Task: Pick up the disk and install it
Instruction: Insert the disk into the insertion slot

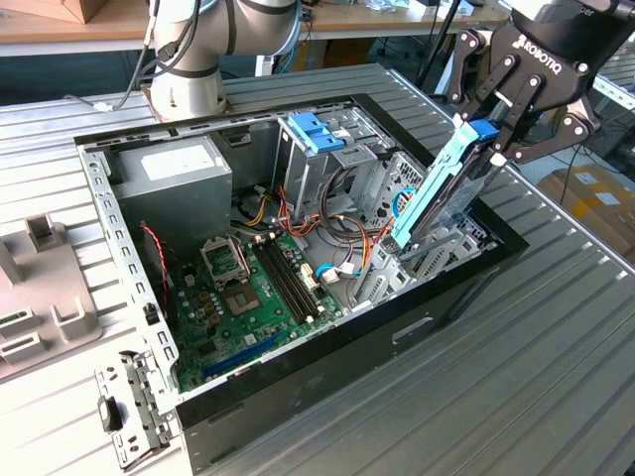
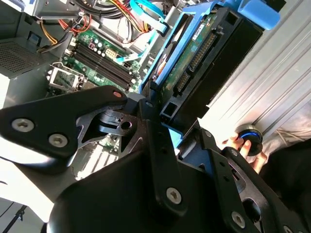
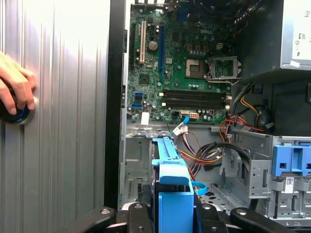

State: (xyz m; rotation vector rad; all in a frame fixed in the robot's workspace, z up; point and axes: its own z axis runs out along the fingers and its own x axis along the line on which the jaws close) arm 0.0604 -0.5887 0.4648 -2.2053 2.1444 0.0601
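Your gripper [image 1: 488, 141] has its jaws clamped on the disk [image 1: 437, 198]; the disk is tilted, lower end inside the open computer case [image 1: 397, 332].

The ribbed metal bench [image 1: 556, 327] carries an open computer case [image 1: 397, 342]. On the exterior view's left lie a grey panel [image 1: 40, 293] and a small metal bracket [image 1: 129, 412]. The arm's base [image 1: 189, 94] stands behind the case. In the first wrist view a hand [image 3: 14, 87] covers a black knob [image 3: 17, 115] on the bench.
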